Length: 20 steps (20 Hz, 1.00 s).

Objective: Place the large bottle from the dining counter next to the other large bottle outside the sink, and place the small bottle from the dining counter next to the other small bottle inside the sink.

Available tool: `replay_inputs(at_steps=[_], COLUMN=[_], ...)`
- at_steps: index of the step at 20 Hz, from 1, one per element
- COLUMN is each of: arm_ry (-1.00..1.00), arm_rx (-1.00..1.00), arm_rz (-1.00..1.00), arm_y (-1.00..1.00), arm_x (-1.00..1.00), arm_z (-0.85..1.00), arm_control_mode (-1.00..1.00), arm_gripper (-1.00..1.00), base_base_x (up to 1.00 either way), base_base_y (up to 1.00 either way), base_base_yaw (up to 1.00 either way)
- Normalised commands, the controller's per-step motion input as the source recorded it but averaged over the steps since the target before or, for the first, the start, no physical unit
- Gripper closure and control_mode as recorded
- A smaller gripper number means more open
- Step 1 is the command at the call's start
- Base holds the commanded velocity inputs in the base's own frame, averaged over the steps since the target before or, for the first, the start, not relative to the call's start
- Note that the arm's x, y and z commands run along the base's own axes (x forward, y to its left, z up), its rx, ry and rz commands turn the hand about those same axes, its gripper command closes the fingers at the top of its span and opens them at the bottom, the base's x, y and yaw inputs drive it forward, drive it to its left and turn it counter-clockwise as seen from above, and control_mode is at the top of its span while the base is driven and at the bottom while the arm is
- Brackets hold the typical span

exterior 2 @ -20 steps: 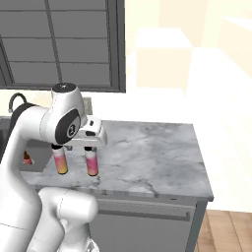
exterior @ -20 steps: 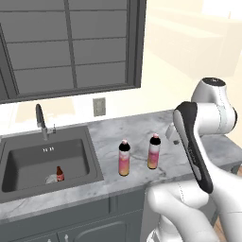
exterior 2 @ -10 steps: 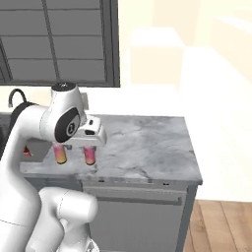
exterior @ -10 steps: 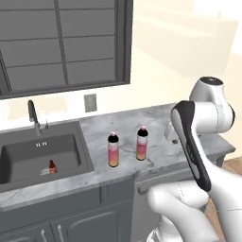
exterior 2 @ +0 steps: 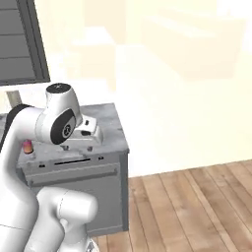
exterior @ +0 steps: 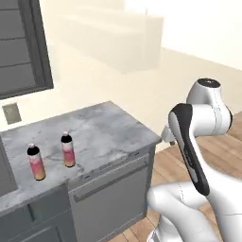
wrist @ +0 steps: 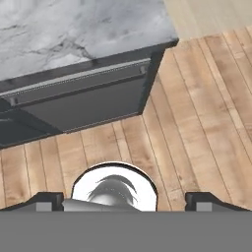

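Note:
Two large bottles, pink fading to orange with dark caps, stand upright side by side on the marble worktop (exterior: pixel 104 127): one on the right (exterior: pixel 68 149) and one on the left (exterior: pixel 36 162). One of them peeks out behind my arm (exterior 2: pixel 28 146). A dark sliver of the sink (exterior: pixel 4 172) shows at the picture's left edge. My gripper (wrist: pixel 125 202) hangs open and empty over the wooden floor, beyond the worktop's right end and well away from the bottles. The small bottles and the dining counter are out of view.
A dark dishwasher front (wrist: pixel 83 98) sits under the worktop's right end. Open wooden floor (exterior 2: pixel 187 206) stretches to the right. A wall outlet (exterior: pixel 12 113) and a dark window frame (exterior: pixel 28 47) lie behind the bottles.
The whole picture has slid left, so the base has swung right, away from the sink. Both large bottles stay where they stood. The gripper stays open.

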Motion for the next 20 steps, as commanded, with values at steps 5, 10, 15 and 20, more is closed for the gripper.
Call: replay_inputs(at_steps=[5, 10, 15, 20], arm_ry=[0.0, 0.0, 0.0, 0.0], arm_rx=[0.0, 0.0, 0.0, 0.0], arm_rz=[0.0, 0.0, 0.0, 0.0], arm_y=[0.0, 0.0, 0.0, 0.0], arm_x=[0.0, 0.0, 0.0, 0.0], arm_z=[0.0, 0.0, 0.0, 0.0], arm_control_mode=[1.0, 1.0, 1.0, 1.0], arm_gripper=[-1.0, -1.0, -1.0, -1.0], base_base_x=[0.13, 0.14, 0.4, 0.72], base_base_y=[-1.0, -0.94, -0.68, -0.58], base_base_yaw=[-0.7, -0.71, -0.67, -0.56])
